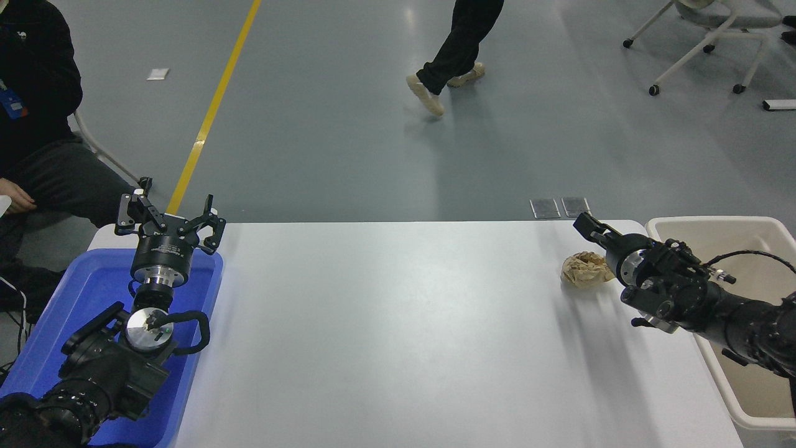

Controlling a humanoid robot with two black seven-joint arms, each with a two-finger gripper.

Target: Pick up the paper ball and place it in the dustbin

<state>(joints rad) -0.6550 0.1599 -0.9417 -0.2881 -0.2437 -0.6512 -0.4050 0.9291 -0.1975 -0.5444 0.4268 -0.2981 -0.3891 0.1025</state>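
The tan-brown paper ball (pixel 583 269) lies on the white table (pixel 398 330) near its far right corner. My right gripper (pixel 591 229) reaches in low from the right. It sits just behind and to the right of the ball, and its wrist covers the ball's right edge. I cannot tell whether it touches the ball. The beige dustbin (pixel 709 221) stands off the table's right edge, under and behind my right arm. My left gripper (pixel 168 218) is parked open and empty over the table's far left corner.
A bright blue tray (pixel 68 323) lies at the table's left end under my left arm. A person sits at the far left (pixel 37 124). Another person (pixel 457 50) walks across the floor beyond the table. Wheeled chairs (pixel 703 43) stand at the top right.
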